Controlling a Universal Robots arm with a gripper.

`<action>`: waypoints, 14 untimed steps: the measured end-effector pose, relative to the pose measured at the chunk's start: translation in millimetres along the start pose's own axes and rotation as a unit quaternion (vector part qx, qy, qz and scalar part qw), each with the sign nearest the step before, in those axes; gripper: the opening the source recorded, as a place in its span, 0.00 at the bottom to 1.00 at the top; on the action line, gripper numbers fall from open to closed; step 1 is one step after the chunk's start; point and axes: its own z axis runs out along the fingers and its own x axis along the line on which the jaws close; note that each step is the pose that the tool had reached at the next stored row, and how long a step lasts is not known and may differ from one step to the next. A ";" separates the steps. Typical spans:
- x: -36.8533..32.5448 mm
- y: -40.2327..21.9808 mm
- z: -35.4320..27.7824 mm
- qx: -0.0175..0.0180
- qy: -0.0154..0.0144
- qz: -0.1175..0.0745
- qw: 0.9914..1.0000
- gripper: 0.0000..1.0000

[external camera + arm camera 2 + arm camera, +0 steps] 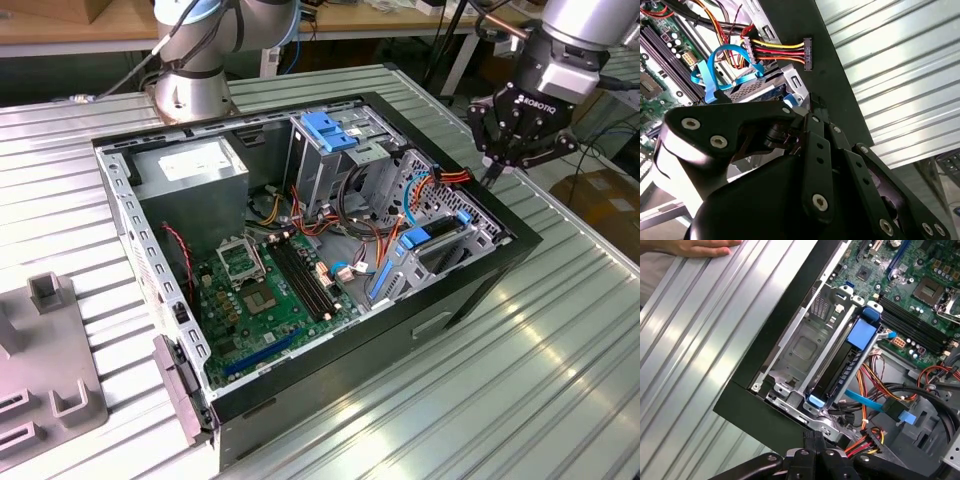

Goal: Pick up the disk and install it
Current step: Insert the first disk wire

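Note:
The disk (432,247), dark metal in a bright blue carrier rail, sits on edge inside the drive cage at the case corner on the exterior view's right. Both wrist views show the disk (840,374) (756,89) in that cage, with a blue data cable looping beside it. My gripper (497,172) hangs above and just outside that corner of the case, over the rim. Its fingers (812,439) are shut together with nothing between them. In the second wrist view the gripper (812,104) points at the cage's outer edge.
The open computer case (470,290) lies on a ribbed metal table (560,380). Inside are the green motherboard (270,290), a grey power-supply box (190,168) and a tall cage with a blue bracket (325,130). A loose power connector (807,52) hangs near the disk. A person's hand (695,247) rests on the table.

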 end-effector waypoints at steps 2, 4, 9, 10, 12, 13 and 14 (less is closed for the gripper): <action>-2.4 -3.2 -0.1 0.000 0.000 -0.007 1.000 0.10; -6.0 -6.2 -0.3 0.001 0.000 -0.017 1.000 0.10; -11.1 -11.7 -0.5 0.001 0.001 -0.032 0.999 0.23; -11.6 -12.6 -0.6 0.002 0.001 -0.034 0.999 0.23; -12.3 -14.4 -0.3 0.002 0.001 -0.043 0.999 0.30; -12.3 -14.6 -0.2 0.002 0.001 -0.048 0.999 0.30; -12.3 -14.8 -0.1 0.003 0.001 -0.057 0.998 0.30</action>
